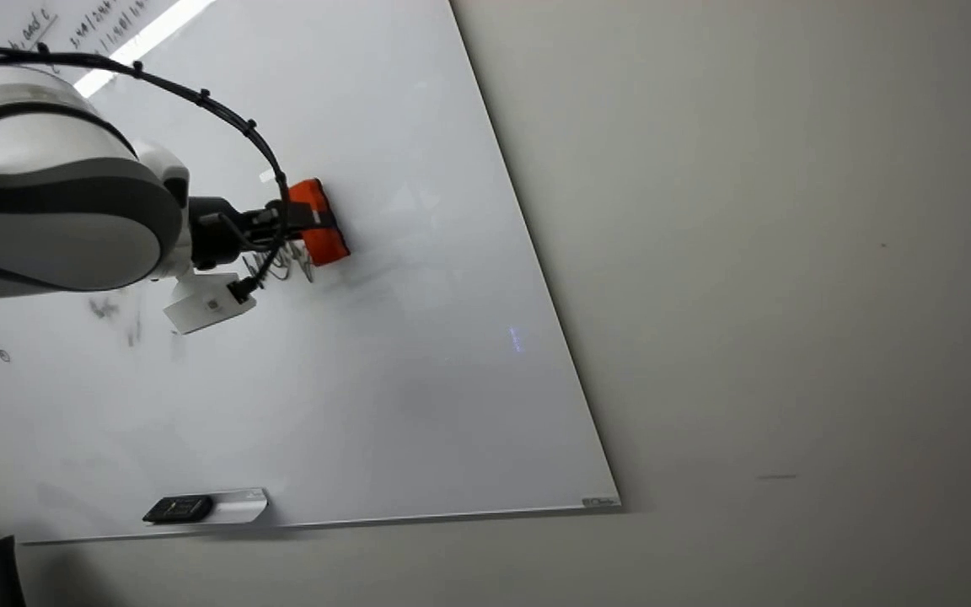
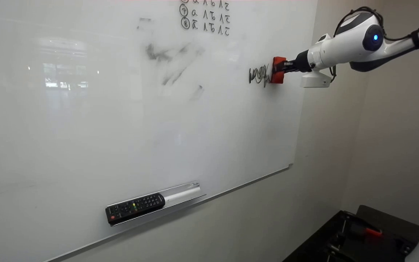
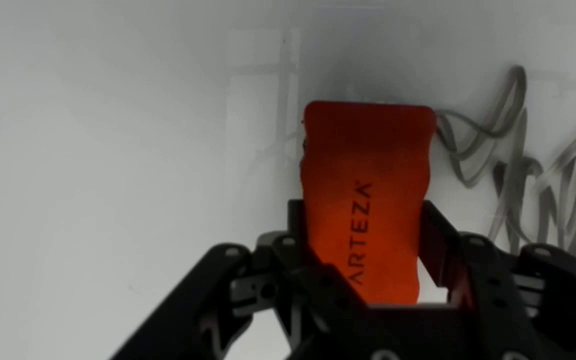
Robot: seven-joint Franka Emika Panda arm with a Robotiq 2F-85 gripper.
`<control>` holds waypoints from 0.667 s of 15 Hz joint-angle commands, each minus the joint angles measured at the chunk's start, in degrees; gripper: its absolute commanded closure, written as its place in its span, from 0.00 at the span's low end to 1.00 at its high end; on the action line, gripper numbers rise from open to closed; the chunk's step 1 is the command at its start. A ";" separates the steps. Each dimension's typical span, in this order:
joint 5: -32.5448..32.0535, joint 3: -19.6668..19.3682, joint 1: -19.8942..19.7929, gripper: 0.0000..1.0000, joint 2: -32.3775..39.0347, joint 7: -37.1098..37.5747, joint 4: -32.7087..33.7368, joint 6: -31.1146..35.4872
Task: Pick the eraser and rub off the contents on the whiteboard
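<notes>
The orange-red eraser [image 3: 368, 150], marked with dark lettering, stands between the fingers of my gripper [image 3: 361, 215], which press on its two long sides. Both exterior views show the eraser [image 2: 279, 78] at the face of the whiteboard [image 1: 418, 379]; whether it touches the surface I cannot tell. Right beside it lie the contents, a black scribble [image 2: 258, 75]. In the wrist view the scribble [image 3: 514, 192] runs off to the right from the eraser's edge, and any strokes behind the eraser are hidden. Arm cables partly cover the scribble [image 1: 281, 265] in an exterior view.
A small tray [image 2: 184, 194] on the board's lower part holds a black remote [image 2: 135, 207]. Handwritten rows [image 2: 209, 23] and grey smudges [image 2: 158, 54] mark the board elsewhere. Past the board's edge comes bare wall [image 1: 747, 295]. Dark furniture [image 2: 391, 225] stands low in an exterior view.
</notes>
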 commanded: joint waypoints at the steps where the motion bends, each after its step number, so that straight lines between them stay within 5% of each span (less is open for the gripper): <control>1: -1.17 -4.17 4.80 0.70 3.91 1.99 2.92 4.86; 10: -0.07 -5.03 11.96 0.70 5.07 0.18 2.76 4.18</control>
